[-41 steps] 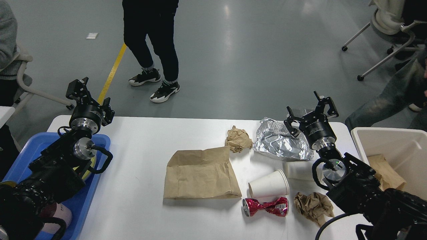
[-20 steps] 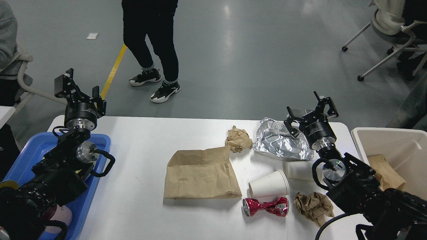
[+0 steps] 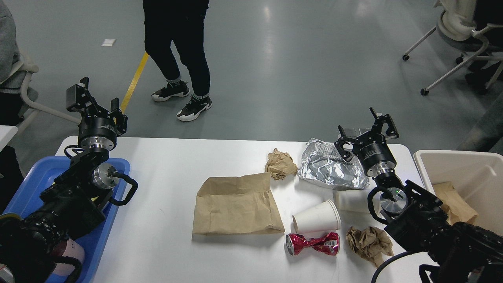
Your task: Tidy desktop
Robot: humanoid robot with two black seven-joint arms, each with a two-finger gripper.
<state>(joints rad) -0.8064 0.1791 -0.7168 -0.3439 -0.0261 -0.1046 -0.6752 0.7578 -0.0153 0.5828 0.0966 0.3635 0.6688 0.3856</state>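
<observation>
left gripper (image 3: 96, 101) has swung outward and up off the blue tray (image 3: 118, 163) since a second ago, its wrist now rotated so the fingers point away over the far left corner of the desktop (image 3: 165, 188); right gripper (image 3: 367, 131) has not moved. nothing on the tabletop has shifted either.

left fingers stand spread, nothing between them. right fingers also spread and empty, hovering above the far edge of the crumpled foil tray (image 3: 330, 169).

step in hand, by my reading: between picks, with the left arm clear of the tray and the right poised over the litter. litter sits nearly all on the right arm's side: foil directly under the right gripper, two white paper cups (image 3: 316, 217) nearer the robot than it, crushed red can (image 3: 313, 243) and a brown paper wad (image 3: 369, 241) nearer still, flat brown paper bag (image 3: 235, 204) and a second wad (image 3: 281, 164) inboard to its left. beige bin (image 3: 471, 173), already holding brown paper, lies just outboard of the right gripper.

next move likely calls for the right gripper to drop onto the foil rim and close, then carry it outboard to the bin. foil is springy and may slip.
</observation>
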